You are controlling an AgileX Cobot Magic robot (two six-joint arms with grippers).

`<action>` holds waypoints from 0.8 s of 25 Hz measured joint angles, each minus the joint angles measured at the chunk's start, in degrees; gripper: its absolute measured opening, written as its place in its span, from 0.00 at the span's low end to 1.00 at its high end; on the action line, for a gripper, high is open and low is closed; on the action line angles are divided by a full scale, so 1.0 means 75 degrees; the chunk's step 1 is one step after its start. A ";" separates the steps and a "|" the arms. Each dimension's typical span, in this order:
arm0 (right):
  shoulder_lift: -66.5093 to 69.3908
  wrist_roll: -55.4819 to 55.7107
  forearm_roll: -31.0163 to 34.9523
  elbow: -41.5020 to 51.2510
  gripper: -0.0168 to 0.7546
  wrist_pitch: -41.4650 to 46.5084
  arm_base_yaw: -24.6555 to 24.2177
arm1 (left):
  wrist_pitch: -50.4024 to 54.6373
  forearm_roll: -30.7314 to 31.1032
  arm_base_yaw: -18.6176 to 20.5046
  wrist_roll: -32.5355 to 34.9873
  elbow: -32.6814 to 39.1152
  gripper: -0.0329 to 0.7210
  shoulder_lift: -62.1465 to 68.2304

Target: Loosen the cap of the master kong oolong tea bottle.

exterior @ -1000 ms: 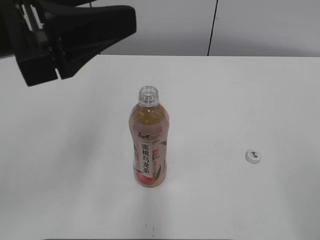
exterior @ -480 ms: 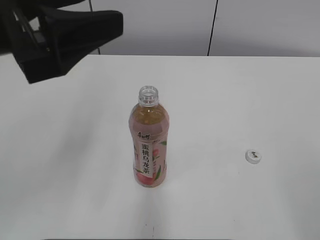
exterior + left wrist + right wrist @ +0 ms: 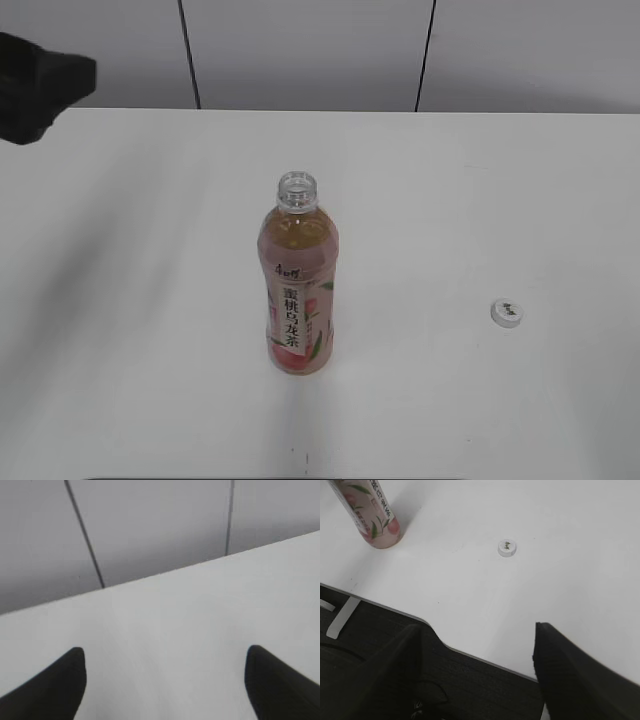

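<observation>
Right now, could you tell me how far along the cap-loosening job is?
It looks done: the oolong tea bottle stands upright with a bare neck, and the white cap lies on the table to its right. Both the left gripper and right gripper are open, holding nothing. Nothing appears left.

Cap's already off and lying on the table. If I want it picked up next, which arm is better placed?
Right, probably. The cap lies ahead of the open right gripper; the left gripper sees only bare table.

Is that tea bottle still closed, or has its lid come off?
Open. The bottle stands upright with its clear threaded neck bare, and the white cap lies apart from it on the table, off to its right.
</observation>
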 joint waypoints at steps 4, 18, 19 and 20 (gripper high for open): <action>0.0000 0.0000 0.0000 0.0000 0.70 0.0000 0.0000 | 0.1370 -0.1309 0.0000 0.0346 0.0000 0.82 -0.0110; 0.0000 0.0000 -0.0007 0.0000 0.70 0.0000 0.0000 | 0.5745 -0.6262 0.0000 0.5417 0.0006 0.73 -0.3841; 0.0000 0.0000 -0.0007 0.0000 0.70 -0.0006 0.0000 | 0.6026 -0.6548 0.0000 0.5703 0.0006 0.72 -0.4203; 0.0000 0.0000 -0.0007 0.0000 0.70 -0.0006 0.0000 | 0.6257 -0.6811 0.0000 0.5852 0.0006 0.72 -0.4550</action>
